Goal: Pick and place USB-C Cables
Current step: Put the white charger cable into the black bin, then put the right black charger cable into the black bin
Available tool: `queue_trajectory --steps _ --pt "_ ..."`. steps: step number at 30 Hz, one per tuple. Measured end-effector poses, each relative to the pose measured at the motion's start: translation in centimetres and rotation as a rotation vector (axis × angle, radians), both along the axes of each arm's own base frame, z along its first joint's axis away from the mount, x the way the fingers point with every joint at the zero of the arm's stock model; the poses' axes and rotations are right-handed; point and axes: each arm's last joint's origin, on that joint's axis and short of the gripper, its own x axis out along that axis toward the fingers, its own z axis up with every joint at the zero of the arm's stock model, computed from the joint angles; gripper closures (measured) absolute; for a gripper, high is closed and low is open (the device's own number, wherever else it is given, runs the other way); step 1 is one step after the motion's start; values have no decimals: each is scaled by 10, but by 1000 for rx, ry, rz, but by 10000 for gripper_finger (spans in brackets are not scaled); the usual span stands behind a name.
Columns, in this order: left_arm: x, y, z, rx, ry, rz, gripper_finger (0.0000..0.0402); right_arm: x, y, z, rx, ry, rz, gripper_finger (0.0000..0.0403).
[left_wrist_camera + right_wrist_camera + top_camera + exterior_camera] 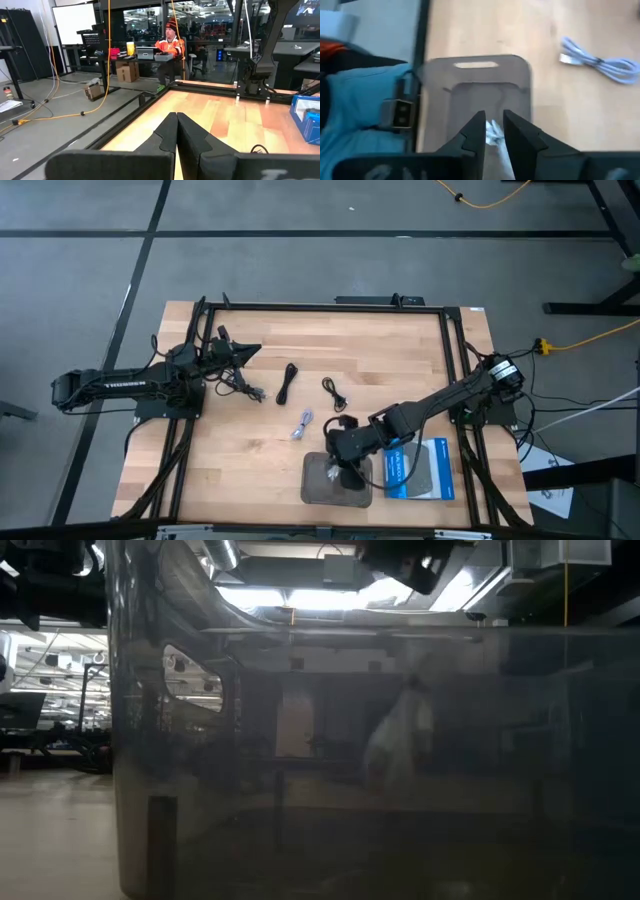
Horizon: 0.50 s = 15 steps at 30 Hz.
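Hovering over the grey tray (318, 492) near the front edge of the worktop, the right gripper (494, 131) has its fingers drawn close with nothing between the tips and a pale cable (494, 131) in the tray below, so this reads as just after the placing step: the cable is on the tray floor and has been let go. The next move, by my reckoning, calls for the arm to move away from the tray toward the cables still out on the wood.

Out on the bare wood, another pale lavender cable (302, 423) lies just behind the tray, a folded bundle with its long axis running roughly front to back, slightly slanted; in the right wrist view its plug end points toward the tray. Two black cables wait nearer the middle: one long thin bundle (289, 383) running front to back, one smaller coil (334, 393) angled toward the right front corner. A further black tangle (243, 389) sits beside the left arm.

Over by the left edge, the left gripper (177, 131) waits with its fingers pressed together, holding nothing. A blue-and-grey flat box (420, 468) lies just right of the tray. Which way the placed cable's plug points I cannot tell.
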Motion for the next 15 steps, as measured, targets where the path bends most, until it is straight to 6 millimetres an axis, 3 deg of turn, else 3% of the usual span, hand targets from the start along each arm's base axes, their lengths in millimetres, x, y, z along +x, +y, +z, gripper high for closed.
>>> queue_trajectory --steps 7,15 --pt "0 0 0 0 0 0 401 0 -4 -1 -139 -42 -131 331" --pt "0 0 0 -1 0 0 401 1 -33 1 -577 -171 -478 331"
